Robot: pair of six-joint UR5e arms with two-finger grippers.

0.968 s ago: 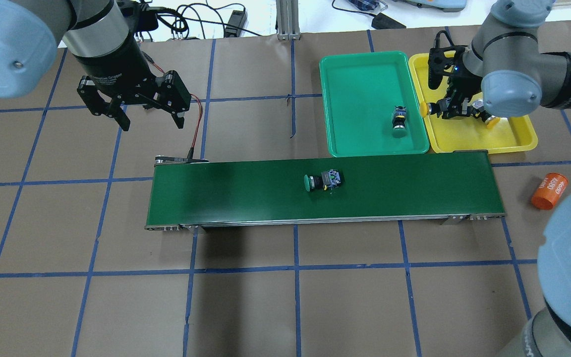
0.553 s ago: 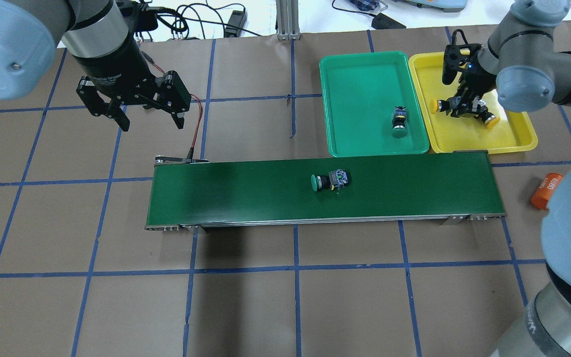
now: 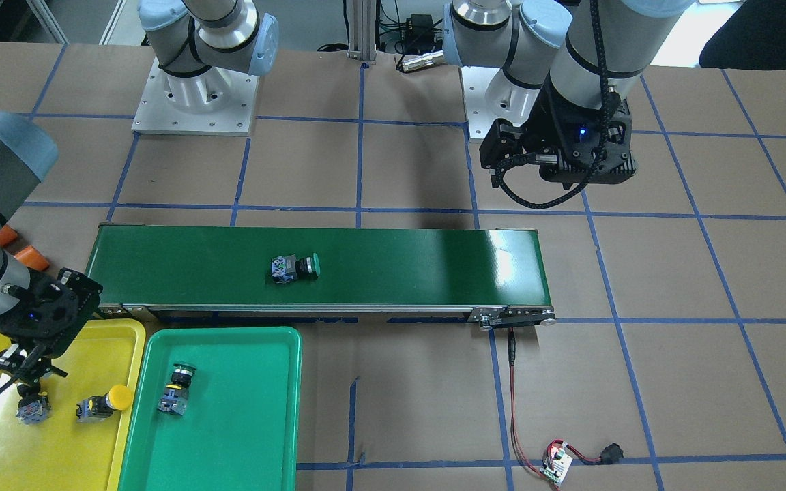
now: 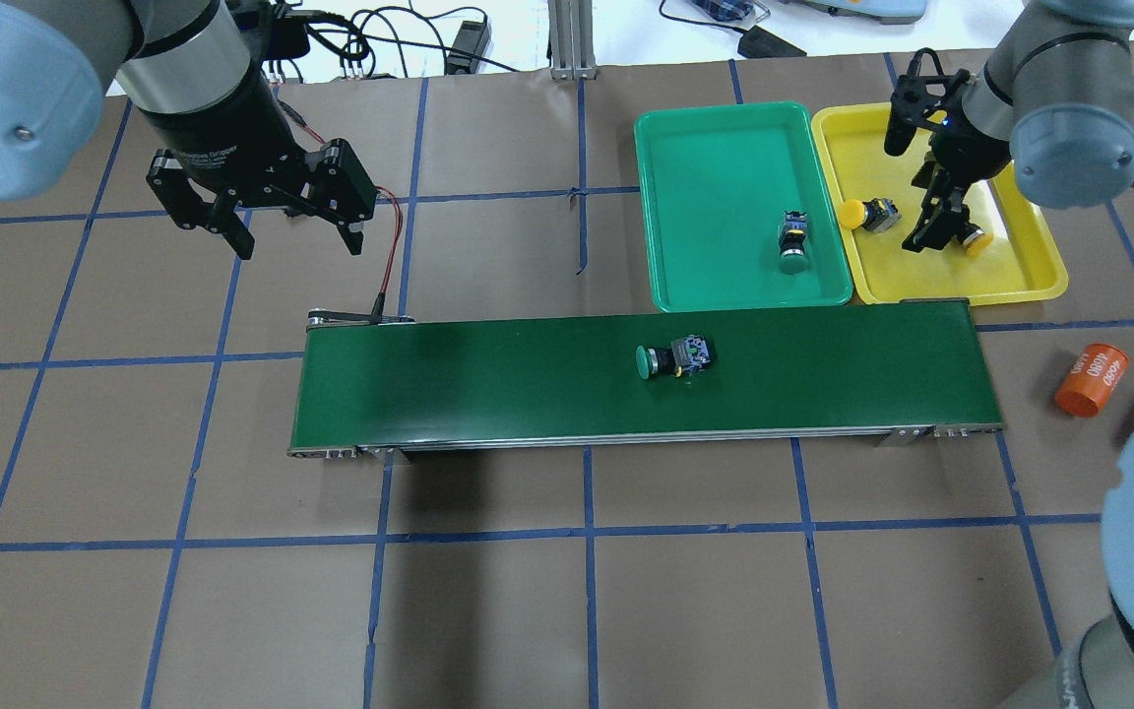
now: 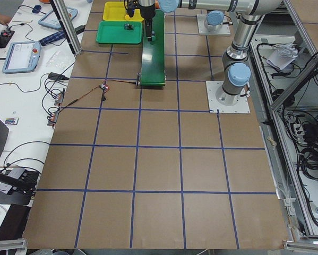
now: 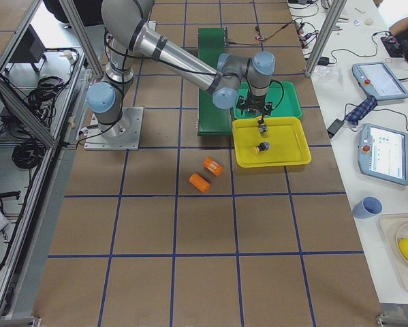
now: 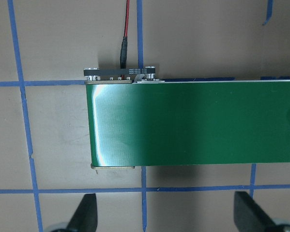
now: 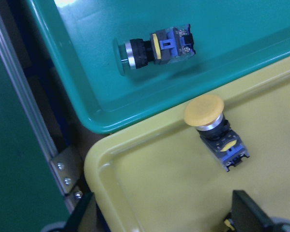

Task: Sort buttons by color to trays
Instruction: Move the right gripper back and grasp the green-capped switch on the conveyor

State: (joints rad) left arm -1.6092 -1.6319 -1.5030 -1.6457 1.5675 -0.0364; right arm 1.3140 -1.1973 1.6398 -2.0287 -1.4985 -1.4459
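Note:
A green button (image 4: 673, 357) lies on its side on the dark-green conveyor belt (image 4: 488, 384), right of its middle. Another green button (image 4: 792, 239) lies in the green tray (image 4: 705, 128). Two yellow buttons lie in the yellow tray (image 4: 1020, 281): one (image 4: 867, 214) near its left wall, one (image 4: 971, 237) beside my right gripper (image 4: 943, 212). That gripper hovers over the yellow tray, open and empty; the right wrist view shows the free yellow button (image 8: 215, 130) ahead of its spread fingers. My left gripper (image 4: 296, 231) is open and empty, above the table behind the belt's left end.
An orange cylinder (image 4: 1091, 379) lies right of the belt. A red wire (image 4: 392, 246) runs from the belt's left end, under my left gripper, to a small white circuit board (image 3: 557, 467). Cables lie along the table's far edge.
My right gripper let go of a yellow button in the yellow tray and drew back from it. The green button on the belt has travelled right. The left arm has barely moved.

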